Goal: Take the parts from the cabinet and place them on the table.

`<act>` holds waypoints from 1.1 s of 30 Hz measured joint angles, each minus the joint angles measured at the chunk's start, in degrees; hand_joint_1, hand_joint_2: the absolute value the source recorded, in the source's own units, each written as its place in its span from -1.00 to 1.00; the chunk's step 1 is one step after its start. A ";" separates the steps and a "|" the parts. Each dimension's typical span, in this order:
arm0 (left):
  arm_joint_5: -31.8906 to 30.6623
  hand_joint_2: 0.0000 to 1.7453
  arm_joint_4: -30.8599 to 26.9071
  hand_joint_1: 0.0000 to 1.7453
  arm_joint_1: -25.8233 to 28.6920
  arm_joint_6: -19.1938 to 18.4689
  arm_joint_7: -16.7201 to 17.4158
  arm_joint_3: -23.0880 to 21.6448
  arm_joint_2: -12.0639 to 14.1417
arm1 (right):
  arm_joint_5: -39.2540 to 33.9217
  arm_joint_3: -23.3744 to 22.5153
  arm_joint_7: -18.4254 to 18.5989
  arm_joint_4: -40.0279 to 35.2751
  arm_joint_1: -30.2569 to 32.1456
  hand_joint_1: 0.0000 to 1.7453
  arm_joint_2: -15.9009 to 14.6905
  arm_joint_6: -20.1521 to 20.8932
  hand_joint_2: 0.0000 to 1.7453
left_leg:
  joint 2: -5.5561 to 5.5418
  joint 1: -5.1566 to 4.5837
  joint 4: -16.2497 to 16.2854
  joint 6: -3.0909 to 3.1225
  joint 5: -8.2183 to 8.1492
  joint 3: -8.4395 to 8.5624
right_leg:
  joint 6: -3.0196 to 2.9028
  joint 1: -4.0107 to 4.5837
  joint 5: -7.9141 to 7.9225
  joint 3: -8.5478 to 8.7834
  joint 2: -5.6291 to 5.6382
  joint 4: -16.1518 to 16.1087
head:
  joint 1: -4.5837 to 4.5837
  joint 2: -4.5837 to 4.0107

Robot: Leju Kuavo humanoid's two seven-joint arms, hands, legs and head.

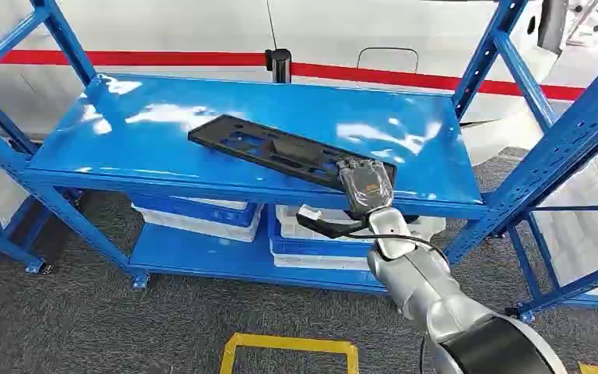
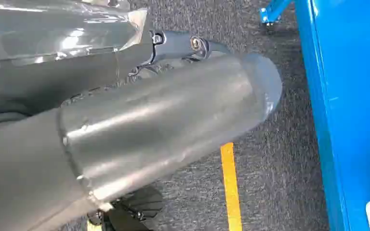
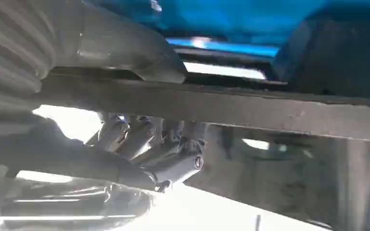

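Gripping the black panel (image 1: 280, 148) at centre frame with right hand (image 1: 366, 185); next, lifting off the shelf (image 1: 163, 101).

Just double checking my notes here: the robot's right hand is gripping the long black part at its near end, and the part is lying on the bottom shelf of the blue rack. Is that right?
Not quite. The shelf is wrong: the black part lies on the top shelf of the blue rack, not the bottom one, as the head view shows. The rest holds: the right hand grips the part at its near end.

grey carpet floor (image 1: 86, 327), yellow floor tape (image 1: 288, 344), red-striped white wall (image 1: 163, 31).
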 joint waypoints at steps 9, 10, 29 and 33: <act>0.11 -1.00 0.02 -1.00 0.59 -0.09 -0.09 0.55 -0.02 | -18.87 -2.14 -21.61 -25.13 6.86 0.94 -3.02 8.92 1.00 | -0.18 0.04 0.00 -0.05 -0.04 -0.16 | 0.13 -0.01 -0.14 -0.10 -0.20 0.00 | 0.00 0.00; 0.11 -1.00 0.02 -1.00 0.68 -0.11 -0.09 0.57 -0.02 | -20.05 -2.08 -21.89 -28.83 7.97 0.98 -3.79 9.60 1.00 | -0.17 0.03 0.00 -0.06 -0.05 -0.19 | 0.13 -0.01 -0.15 -0.12 -0.20 0.00 | 0.04 0.00; 0.19 1.00 0.02 -1.00 0.98 0.39 -0.09 0.81 -0.02 | -20.20 -1.34 -20.22 -48.26 13.85 0.94 -8.76 10.56 1.00 | -0.08 0.03 0.00 -0.14 -0.13 -0.20 | 0.14 -0.01 -0.15 -0.19 -0.14 0.00 | 0.00 0.00; 0.17 1.00 0.02 -1.00 0.88 0.74 0.64 1.20 -0.02 | -19.59 -1.14 -19.80 -50.17 15.11 0.94 -9.49 10.71 1.00 | -0.08 0.03 -0.01 -0.14 -0.13 -0.20 | 0.13 -0.01 -0.16 -0.20 -0.15 0.00 | 0.00 0.00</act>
